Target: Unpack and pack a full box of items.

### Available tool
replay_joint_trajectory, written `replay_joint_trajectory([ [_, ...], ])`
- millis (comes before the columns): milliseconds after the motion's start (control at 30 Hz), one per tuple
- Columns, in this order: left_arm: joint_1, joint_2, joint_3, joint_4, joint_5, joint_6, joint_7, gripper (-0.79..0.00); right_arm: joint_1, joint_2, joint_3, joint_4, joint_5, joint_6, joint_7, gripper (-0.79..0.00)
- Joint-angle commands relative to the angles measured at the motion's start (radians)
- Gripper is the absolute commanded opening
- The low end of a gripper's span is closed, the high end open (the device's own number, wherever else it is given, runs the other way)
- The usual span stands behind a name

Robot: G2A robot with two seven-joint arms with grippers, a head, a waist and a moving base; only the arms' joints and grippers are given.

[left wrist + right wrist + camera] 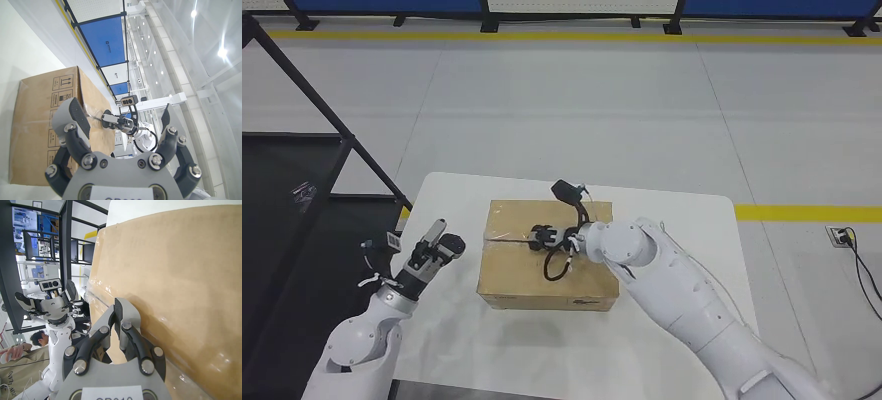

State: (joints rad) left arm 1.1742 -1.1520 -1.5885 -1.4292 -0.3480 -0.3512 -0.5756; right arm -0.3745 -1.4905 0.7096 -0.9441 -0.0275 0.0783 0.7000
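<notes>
The cardboard box (517, 268) sat shut near the middle of the white counter (542, 350), with clear tape (504, 237) running along its top seam. The right pincer (540, 238) lay on the lid over that seam, fingers pressed together with nothing between them. The left pincer (440, 235) hung spread wide off the box's left side, near the cardboard but apart from it, above bare counter. A narrow strip of counter bordered the box's far edge, with broader stretches in front and on either side.

Spread left hand (122, 109) beside cardboard box (37, 117)
</notes>
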Motion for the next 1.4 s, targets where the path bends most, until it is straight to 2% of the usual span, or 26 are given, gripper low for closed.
replay_joint_trajectory([
  [0, 0.005, 0.001, -0.004, 0.000, -0.005, -0.003, -0.001, 0.000, 0.014, -0.015, -0.015, 0.014, 0.008, -0.009, -0.011, -0.785],
  [433, 0.043, 0.004, -0.022, -0.005, -0.033, -0.029, -0.001, 0.000, 0.089, -0.135, -0.119, 0.151, 0.041, -0.074, -0.140, -0.785],
  [567, 0.049, 0.004, -0.024, -0.004, -0.038, -0.033, -0.003, 0.000, 0.115, -0.167, -0.137, 0.221, 0.048, -0.062, -0.117, -0.785],
  [700, 0.051, 0.005, -0.024, -0.005, -0.039, -0.033, -0.006, 0.000, 0.138, -0.180, -0.130, 0.273, 0.054, -0.068, -0.084, -0.785],
  [833, 0.046, 0.005, -0.020, -0.004, -0.040, -0.031, -0.013, 0.000, 0.148, -0.175, -0.107, 0.290, 0.041, -0.074, -0.056, -0.785],
  [1000, 0.030, 0.006, -0.010, -0.002, -0.032, -0.025, -0.021, 0.000, 0.130, -0.144, -0.062, 0.248, 0.006, -0.061, -0.017, -0.785],
  [1367, -0.001, 0.005, 0.016, 0.012, -0.023, -0.018, -0.033, 0.000, 0.003, -0.037, 0.069, -0.022, -0.174, 0.117, 0.077, -0.785],
])
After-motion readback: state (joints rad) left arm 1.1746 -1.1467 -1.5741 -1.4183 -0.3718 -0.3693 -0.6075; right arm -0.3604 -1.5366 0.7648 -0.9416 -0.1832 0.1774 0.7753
